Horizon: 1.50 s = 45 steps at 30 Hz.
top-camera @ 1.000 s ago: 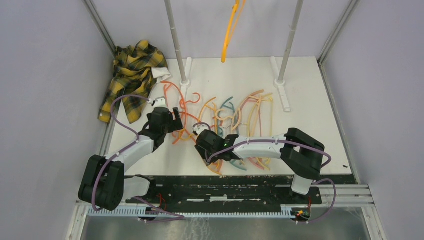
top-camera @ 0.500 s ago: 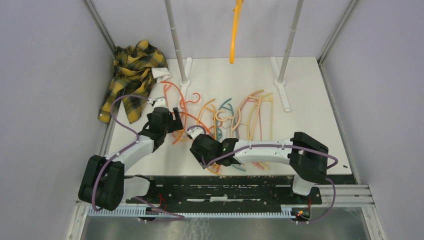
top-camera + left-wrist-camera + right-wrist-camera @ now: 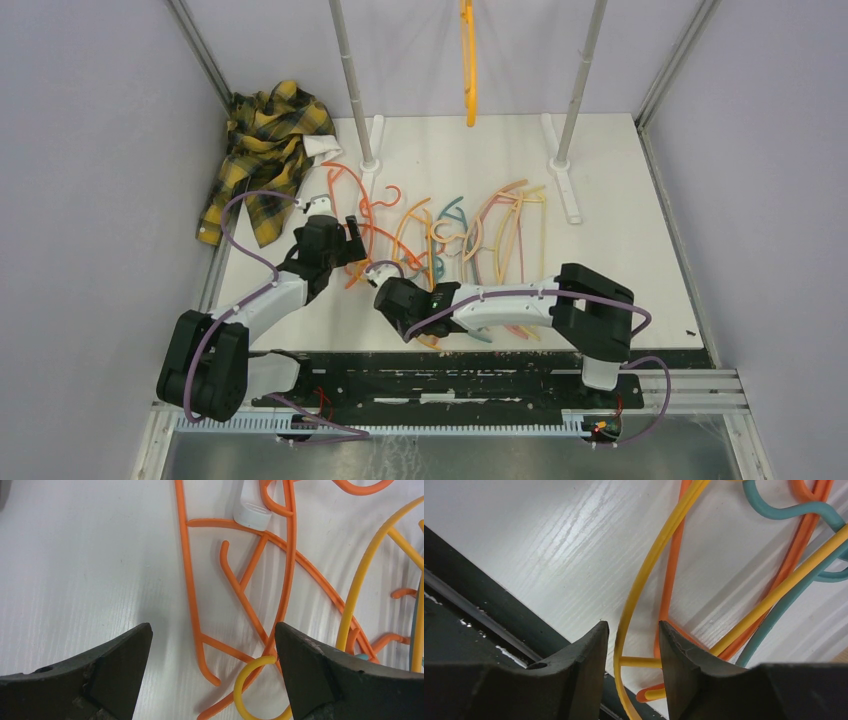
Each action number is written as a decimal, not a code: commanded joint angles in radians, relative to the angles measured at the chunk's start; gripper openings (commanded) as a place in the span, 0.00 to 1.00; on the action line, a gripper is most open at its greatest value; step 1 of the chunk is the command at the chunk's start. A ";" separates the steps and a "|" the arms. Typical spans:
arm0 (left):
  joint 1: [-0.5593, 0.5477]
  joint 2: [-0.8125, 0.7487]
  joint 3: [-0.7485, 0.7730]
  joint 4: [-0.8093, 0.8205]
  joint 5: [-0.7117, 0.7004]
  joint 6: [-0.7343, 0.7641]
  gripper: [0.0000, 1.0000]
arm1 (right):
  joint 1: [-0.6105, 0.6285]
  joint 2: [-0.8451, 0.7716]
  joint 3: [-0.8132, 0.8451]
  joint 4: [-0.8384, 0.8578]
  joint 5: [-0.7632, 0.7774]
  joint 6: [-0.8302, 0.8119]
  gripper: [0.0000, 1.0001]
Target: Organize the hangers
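**Right claw slides left with a yellow hanger between its jaws**

The right gripper (image 3: 633, 627) sits low by the table's near edge. Its jaws are drawn to a narrow gap with a yellow hanger (image 3: 644, 575) running through it. Whether they actually pinch it I cannot tell. Over the last second this arm has swept leftward along the front of the pile (image 3: 470, 235), toward the left gripper (image 3: 212, 630). That gripper has stayed put, spread wide and empty over an orange hanger (image 3: 189, 570). The pile lies tangled on the table (image 3: 620, 220) in front of the two poles (image 3: 350, 80). Above, the hung hanger (image 3: 468, 60) has swung from a tilt to nearly straight. I judge that only one hanger is up so far. The yellow one looks to be coming out of the tangle next.
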State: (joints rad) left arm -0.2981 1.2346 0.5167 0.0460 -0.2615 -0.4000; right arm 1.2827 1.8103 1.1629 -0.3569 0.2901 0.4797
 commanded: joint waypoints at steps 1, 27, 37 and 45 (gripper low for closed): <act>0.004 -0.029 -0.005 0.029 -0.014 -0.034 0.99 | 0.004 0.026 0.032 0.033 0.017 0.004 0.47; 0.004 -0.144 -0.038 0.030 -0.104 -0.077 0.99 | -0.066 -0.412 -0.048 -0.191 0.294 -0.081 0.01; 0.005 -0.246 -0.084 0.036 -0.150 -0.096 0.99 | -0.175 -0.517 -0.081 -0.137 0.247 -0.101 0.01; 0.005 -0.211 -0.063 0.026 -0.126 -0.093 0.99 | -0.323 -0.538 0.064 0.010 -0.031 -0.048 0.01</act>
State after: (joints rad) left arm -0.2974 1.0126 0.4381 0.0471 -0.3801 -0.4561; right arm 0.9977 1.2854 1.0920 -0.4774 0.3836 0.4088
